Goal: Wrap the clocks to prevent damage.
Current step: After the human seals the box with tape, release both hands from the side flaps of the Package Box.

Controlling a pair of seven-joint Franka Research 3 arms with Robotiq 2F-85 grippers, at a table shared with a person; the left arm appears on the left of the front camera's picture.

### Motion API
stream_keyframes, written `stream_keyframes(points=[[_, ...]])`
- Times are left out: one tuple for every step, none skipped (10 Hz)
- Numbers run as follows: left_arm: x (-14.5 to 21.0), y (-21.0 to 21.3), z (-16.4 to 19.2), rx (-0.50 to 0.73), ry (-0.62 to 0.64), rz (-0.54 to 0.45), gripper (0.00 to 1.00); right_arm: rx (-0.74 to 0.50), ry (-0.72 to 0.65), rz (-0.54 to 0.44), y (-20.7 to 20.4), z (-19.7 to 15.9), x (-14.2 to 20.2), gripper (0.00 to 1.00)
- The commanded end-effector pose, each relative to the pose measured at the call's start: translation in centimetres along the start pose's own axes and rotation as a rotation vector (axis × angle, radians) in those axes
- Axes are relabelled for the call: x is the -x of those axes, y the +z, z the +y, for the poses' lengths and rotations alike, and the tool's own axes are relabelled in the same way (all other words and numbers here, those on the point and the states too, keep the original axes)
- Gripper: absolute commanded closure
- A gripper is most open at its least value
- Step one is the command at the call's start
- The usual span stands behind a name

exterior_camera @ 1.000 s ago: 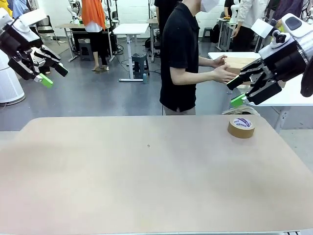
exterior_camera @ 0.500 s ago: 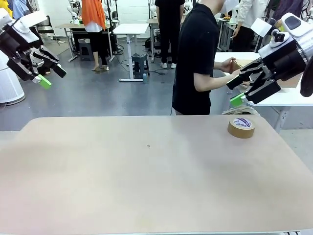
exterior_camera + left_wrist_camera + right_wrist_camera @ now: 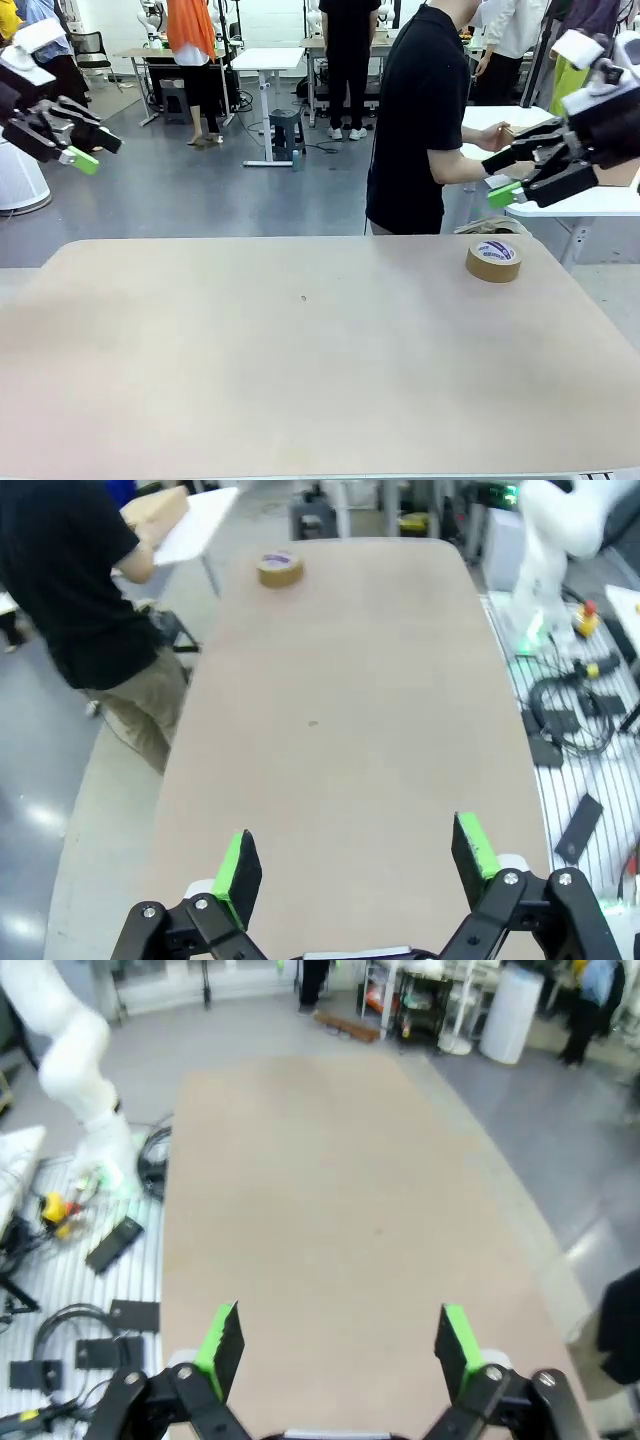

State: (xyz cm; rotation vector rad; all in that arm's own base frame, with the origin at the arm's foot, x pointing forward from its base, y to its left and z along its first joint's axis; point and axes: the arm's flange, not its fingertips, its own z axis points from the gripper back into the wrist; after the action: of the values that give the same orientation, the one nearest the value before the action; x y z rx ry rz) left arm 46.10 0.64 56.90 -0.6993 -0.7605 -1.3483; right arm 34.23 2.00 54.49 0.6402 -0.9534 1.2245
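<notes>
No clocks are in view. My left gripper (image 3: 97, 150) hangs open, high above the table's far left corner; its wrist view shows the green pads (image 3: 240, 865) wide apart with nothing between them. High at the far right, my right gripper (image 3: 495, 178) is also open and empty, and in its own view (image 3: 340, 1342) it looks down on bare table. A person (image 3: 420, 120) in a black shirt stands behind the table and reaches to a side table at the right.
A roll of brown tape (image 3: 493, 259) lies at the far right of the tan table (image 3: 300, 380); the roll (image 3: 280, 568) is also in the left wrist view. A cardboard box (image 3: 150, 510) sits on the white side table by the person's hands.
The person has stepped right and turned toward the side table. My left gripper has drifted slightly left; my right gripper has shifted right. Both stay open.
</notes>
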Motion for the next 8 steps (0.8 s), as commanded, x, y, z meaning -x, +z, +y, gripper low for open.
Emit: stream_keyframes(points=[[2.4, 1.8, -3.0, -0.085, 0.033, -0.117, 0.0, -0.014, 0.026, -0.225, 1.8, 0.9, 3.6, 0.0], [3.5, 2.9, -4.0, -0.059, 0.038, -0.162, 0.0, -0.025, 0.025, -0.279, 2.6, 1.1, 4.8, 0.0], [4.5, 4.2, -4.7, -0.031, 0.035, -0.201, 0.0, -0.033, 0.015, -0.338, 3.6, 1.1, 6.1, 0.0], [5.7, 5.4, -5.3, -0.025, 0.046, -0.241, 0.0, -0.012, -0.018, -0.37, 4.5, 0.7, 7.4, 0.0], [6.3, 6.0, -5.5, -0.043, 0.04, -0.26, 0.0, 0.008, -0.057, -0.378, 4.9, 0.5, 8.1, 0.0], [6.4, 6.2, -5.6, -0.055, 0.03, -0.268, 0.0, 0.006, -0.082, -0.364, 4.9, 0.3, 8.2, 0.0], [6.4, 6.0, -5.5, -0.071, 0.024, -0.26, 0.0, -0.021, -0.127, -0.319, 4.9, 0.2, 7.8, 0.0], [6.4, 5.6, -5.1, -0.063, 0.015, -0.245, 0.0, -0.044, -0.162, -0.269, 4.9, 0.0, 7.1, 0.0]])
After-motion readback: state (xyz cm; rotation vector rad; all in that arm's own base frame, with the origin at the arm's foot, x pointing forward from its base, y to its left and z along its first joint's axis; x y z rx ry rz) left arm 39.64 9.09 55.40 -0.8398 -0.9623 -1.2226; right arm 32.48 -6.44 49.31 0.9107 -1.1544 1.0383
